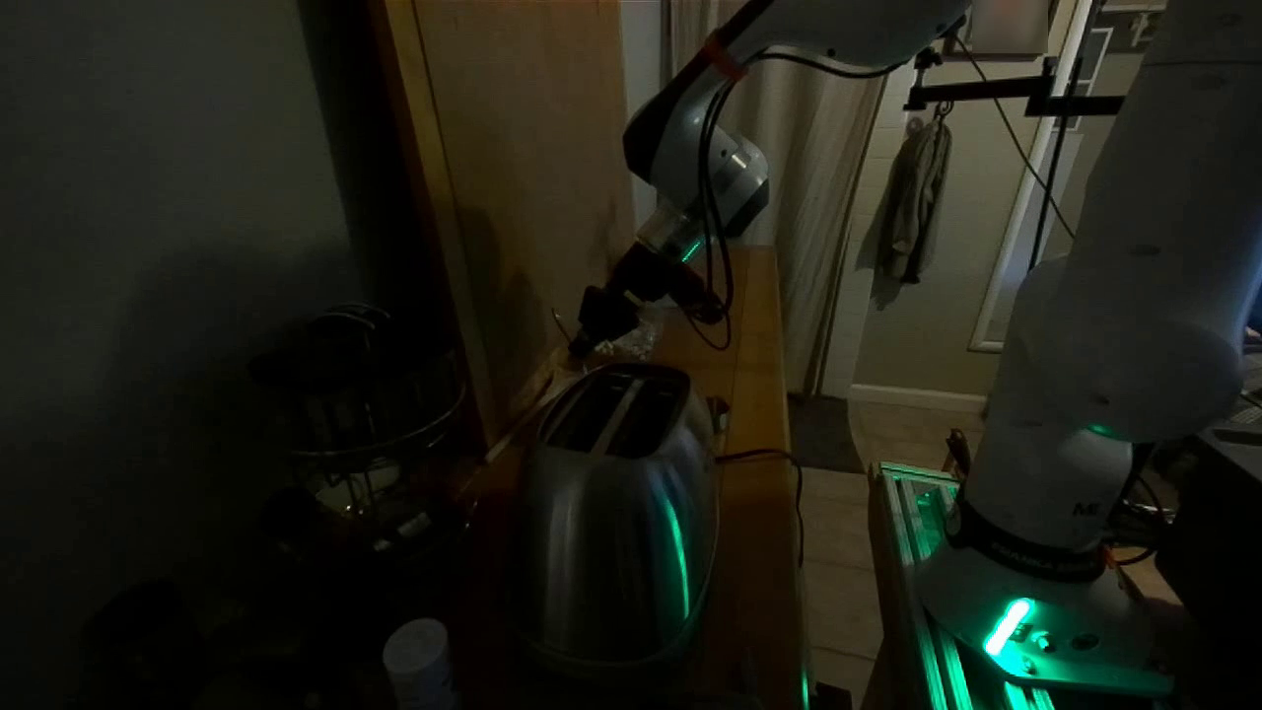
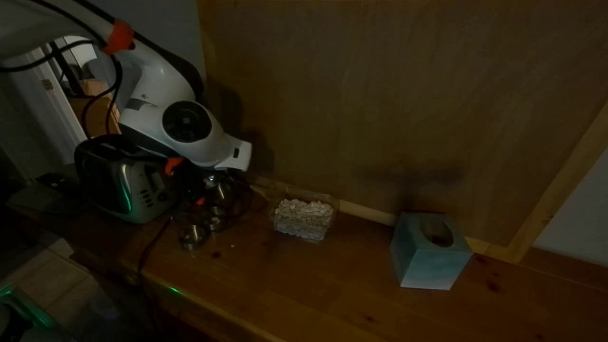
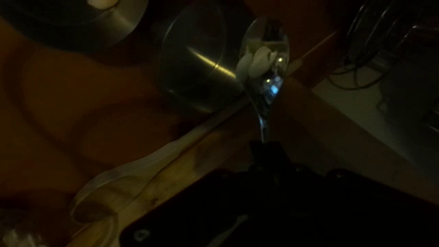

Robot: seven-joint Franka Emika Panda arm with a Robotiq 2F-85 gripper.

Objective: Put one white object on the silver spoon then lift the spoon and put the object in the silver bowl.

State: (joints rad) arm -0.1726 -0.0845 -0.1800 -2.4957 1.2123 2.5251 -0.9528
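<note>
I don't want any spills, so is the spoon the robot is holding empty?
No, in the wrist view at least one white piece rests in the spoon.

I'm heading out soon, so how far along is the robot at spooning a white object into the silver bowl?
Done: at least one white object lies on the silver spoon. In hand: the gripper grips the spoon's handle, and the spoon looks raised. Left: tipping the load out; the wrist view shows two silver containers, and I can't tell which is the intended bowl.
</note>
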